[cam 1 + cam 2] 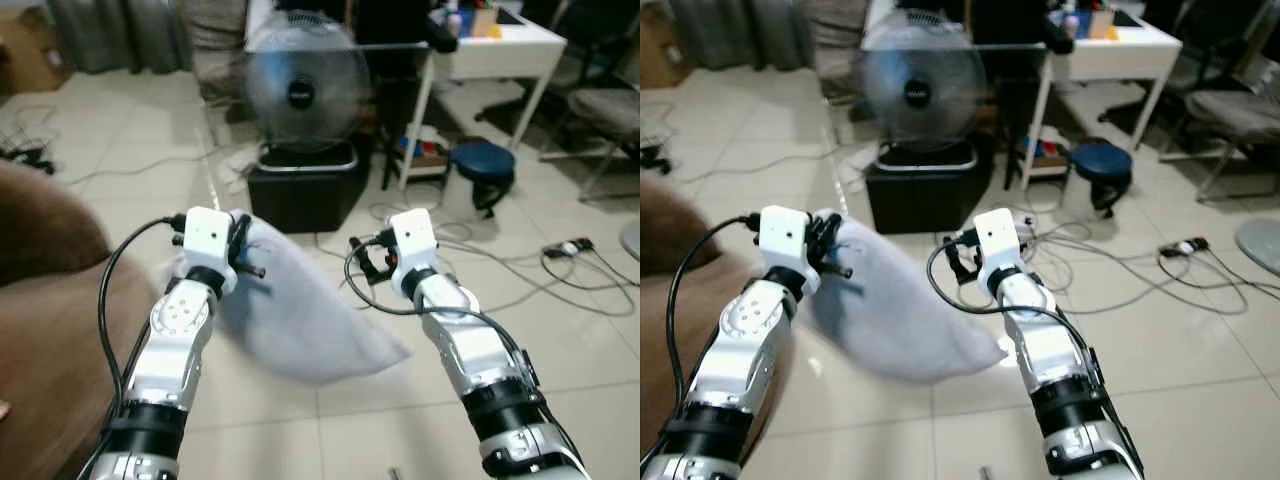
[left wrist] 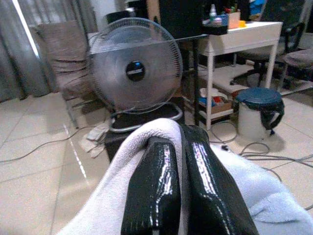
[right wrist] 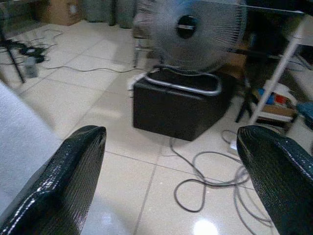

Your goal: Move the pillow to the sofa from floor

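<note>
The left gripper (image 1: 243, 247) had its jaws clamped on an upper corner of the pillow (image 1: 300, 310), which hung off the floor (image 1: 400, 420) between the two arms, its lower end sagging toward 4 o'clock. In the left wrist view the two black fingers (image 2: 161, 191) sat pressed together with pale fabric folded over them, so the gripped edge itself was hidden. The right gripper (image 1: 367, 258) hovered just beside the pillow at 3 o'clock, jaws spread wide and holding nothing; its fingers (image 3: 58, 181) were cut off at the frame edges. The sofa (image 1: 45, 300) lay at 9 o'clock, only partly visible. At 12 o'clock a fan (image 1: 305, 85) stood on a black box (image 1: 300, 190), with a white desk (image 1: 500, 45) at 1 o'clock and cables (image 1: 540, 270) trailing across the tiles.
</note>
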{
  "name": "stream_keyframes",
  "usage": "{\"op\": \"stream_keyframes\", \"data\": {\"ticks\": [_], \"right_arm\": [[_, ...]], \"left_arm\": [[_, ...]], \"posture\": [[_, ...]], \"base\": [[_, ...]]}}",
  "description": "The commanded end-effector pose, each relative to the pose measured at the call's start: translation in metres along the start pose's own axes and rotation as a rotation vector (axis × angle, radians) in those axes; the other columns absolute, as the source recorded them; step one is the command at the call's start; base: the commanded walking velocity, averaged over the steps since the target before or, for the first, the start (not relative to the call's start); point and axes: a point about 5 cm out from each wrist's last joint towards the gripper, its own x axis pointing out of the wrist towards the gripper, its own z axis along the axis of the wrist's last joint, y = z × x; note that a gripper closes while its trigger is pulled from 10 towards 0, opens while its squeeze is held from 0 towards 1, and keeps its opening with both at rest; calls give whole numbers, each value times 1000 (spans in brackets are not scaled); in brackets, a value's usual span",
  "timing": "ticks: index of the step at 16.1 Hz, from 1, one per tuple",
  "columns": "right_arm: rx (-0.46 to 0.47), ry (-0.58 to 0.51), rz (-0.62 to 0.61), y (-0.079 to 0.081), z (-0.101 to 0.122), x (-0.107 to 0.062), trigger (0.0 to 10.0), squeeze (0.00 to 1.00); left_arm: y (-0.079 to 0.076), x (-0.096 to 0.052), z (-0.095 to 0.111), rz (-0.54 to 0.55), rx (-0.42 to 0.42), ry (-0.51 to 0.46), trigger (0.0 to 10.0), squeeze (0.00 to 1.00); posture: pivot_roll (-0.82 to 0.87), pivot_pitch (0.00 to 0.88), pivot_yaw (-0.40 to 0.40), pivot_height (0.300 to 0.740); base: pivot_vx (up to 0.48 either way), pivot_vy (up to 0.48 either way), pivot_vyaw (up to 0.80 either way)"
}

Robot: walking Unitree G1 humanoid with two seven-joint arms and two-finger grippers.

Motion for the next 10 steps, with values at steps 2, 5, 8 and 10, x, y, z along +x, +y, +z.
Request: {"op": "stream_keyframes", "data": {"ticks": [2, 5, 8, 10], "right_arm": [[-6, -2, -26, -10, 1, -2, 10000, 0], [-8, -3, -24, -10, 1, -1, 10000, 0], [-6, -5, -24, -10, 1, -2, 10000, 0], [-3, -7, -23, -9, 0, -2, 10000, 0]], "left_arm": [[-6, 5, 15, -26, 16, -67, 10000, 0], [-6, 5, 15, -25, 18, -68, 10000, 0], [-5, 4, 15, -28, 26, -67, 10000, 0], [-5, 5, 15, -31, 31, -65, 10000, 0]], "posture": [[85, 0, 25, 740], [86, 0, 24, 740], [86, 0, 24, 740], [86, 0, 24, 740]], "base": [[469, 0, 800], [469, 0, 800], [472, 0, 800], [469, 0, 800]]}}
